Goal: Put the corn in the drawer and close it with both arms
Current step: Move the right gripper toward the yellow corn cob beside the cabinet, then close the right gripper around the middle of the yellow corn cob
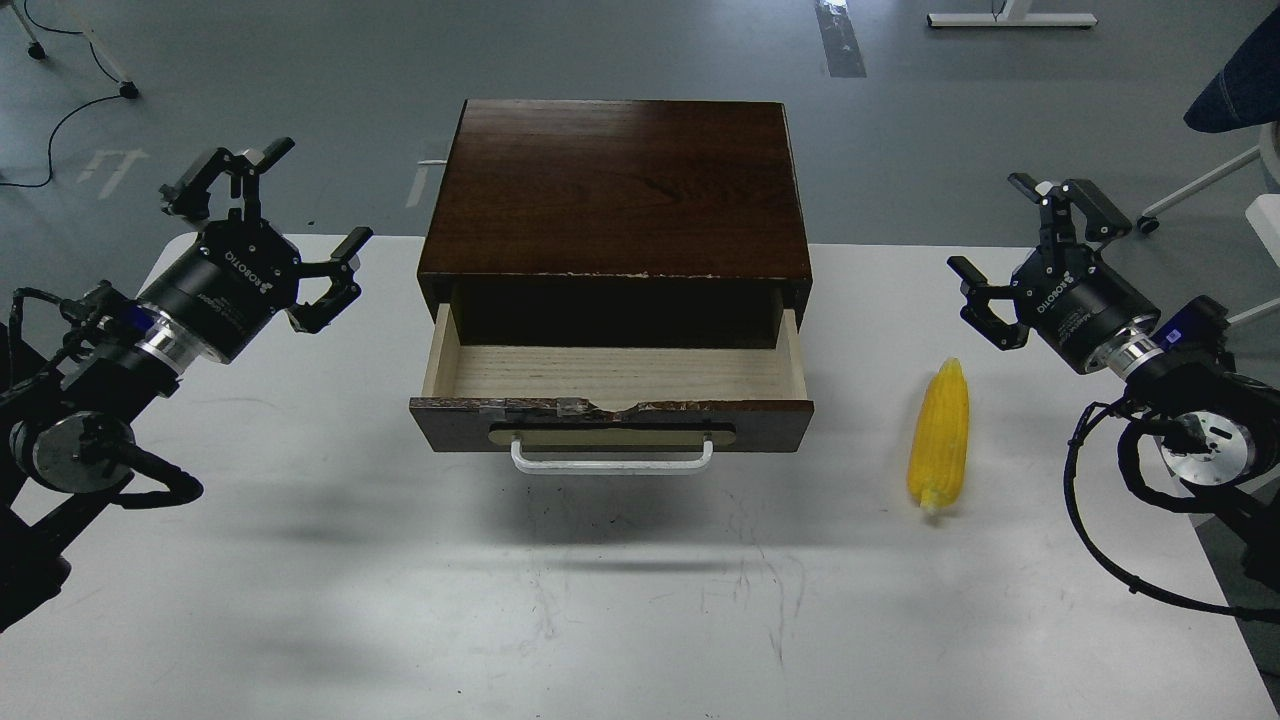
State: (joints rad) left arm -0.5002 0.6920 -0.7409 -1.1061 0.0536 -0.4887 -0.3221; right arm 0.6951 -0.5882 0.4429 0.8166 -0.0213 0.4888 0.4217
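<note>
Head view, single frame.

Dark brown wooden cabinet box (615, 190) sits at the far centre of the white, scuffed tabletop (620, 620). Its shallow pale-wood drawer w/ dark brown chipped front (610, 420) is pulled out toward the camera; interior bare, pale grain visible. Front panel carries a white bar handle (612, 459) over a tan oval plate (612, 435). Top edge of the front is chipped, esp. left of centre.

Bright yellow tapered ear of corn (940, 437) lies flat on the tabletop, right of the drawer front, well apart from it. Pale stub end points toward the camera, tip points away. Not touched by either arm.

L gripper (270, 225): black two-finger unit lettered ROBOTIQ, at the left table edge, left of the cabinet and apart from it. Jaws spread wide, nothing between them.

R gripper (1020, 245): same type, at the right table edge, beyond and right of the corn, apart from it. Jaws spread wide, holding nothing.

Both arms come in low from their sides, black cables looping near the silver joints. Grey floor beyond the table.
</note>
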